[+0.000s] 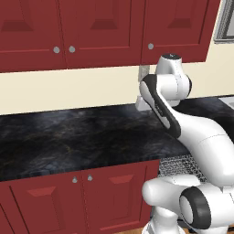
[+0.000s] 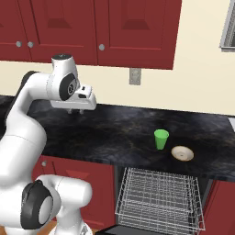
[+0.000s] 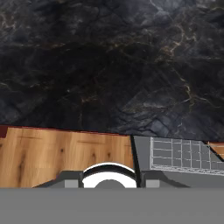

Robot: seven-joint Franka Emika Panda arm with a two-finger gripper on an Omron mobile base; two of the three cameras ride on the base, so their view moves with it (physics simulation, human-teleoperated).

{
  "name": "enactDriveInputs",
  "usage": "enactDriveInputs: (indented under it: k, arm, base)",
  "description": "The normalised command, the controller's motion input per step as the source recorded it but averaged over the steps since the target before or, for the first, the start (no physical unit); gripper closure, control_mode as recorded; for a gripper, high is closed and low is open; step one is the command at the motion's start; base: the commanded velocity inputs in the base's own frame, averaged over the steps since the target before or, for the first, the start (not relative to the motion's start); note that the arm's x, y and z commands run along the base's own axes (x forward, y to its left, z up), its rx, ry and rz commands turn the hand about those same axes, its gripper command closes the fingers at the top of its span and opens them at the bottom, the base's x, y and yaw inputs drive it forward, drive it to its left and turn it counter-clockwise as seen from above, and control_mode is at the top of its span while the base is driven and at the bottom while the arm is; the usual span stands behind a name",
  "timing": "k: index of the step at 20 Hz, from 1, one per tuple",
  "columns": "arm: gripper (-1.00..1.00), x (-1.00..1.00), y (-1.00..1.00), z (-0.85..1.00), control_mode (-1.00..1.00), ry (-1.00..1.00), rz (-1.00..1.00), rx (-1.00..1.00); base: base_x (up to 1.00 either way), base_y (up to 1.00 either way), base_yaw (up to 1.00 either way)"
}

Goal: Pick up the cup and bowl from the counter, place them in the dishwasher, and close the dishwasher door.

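- The green cup [image 2: 161,138] stands upright on the black worktop [image 2: 114,133], near its front edge, above the open dishwasher [image 2: 158,199].
- The cream bowl [image 2: 182,153] sits just to the right of the cup in the right base view — near it, not touching, and a little closer to the worktop's front edge.
- The dishwasher's wire rack [image 2: 158,195] is pulled out below the worktop; the dark edge of the dishwasher door [image 2: 120,229] shows at the bottom of the picture, folded down.
- The pincer [image 2: 75,110] hangs over the worktop well to the left of the cup and bowl, pointing down, with nothing between its fingers; how far they are spread I cannot tell.
- In the hand view the marbled worktop fills the top, with wooden floor [image 3: 61,155] and a corner of the rack below it.
- Red cabinets [image 2: 105,27] hang on the wall above, and a grey wall socket [image 2: 134,76] sits behind the worktop.
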Motion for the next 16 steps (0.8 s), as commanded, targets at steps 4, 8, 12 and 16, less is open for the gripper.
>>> enactDriveInputs:
  k: [4, 8, 12, 16]
  arm:
    - [-1.00, -0.18, -0.01, 0.00, -1.00, 0.00, 0.00, 0.00]
    - [-1.00, -0.36, -0.06, -0.01, -1.00, 0.00, 0.00, 0.00]
    - [-1.00, -0.33, -0.13, -0.06, -1.00, 0.00, 0.01, 0.00]
    - [-1.00, -0.23, -0.21, -0.14, -1.00, 0.00, 0.00, 0.00]
  base:
    - [0.00, 0.00, 0.00]
    - [0.00, 0.00, 0.00]
    - [0.00, 0.00, 0.00]
    - [0.00, 0.00, 0.00]
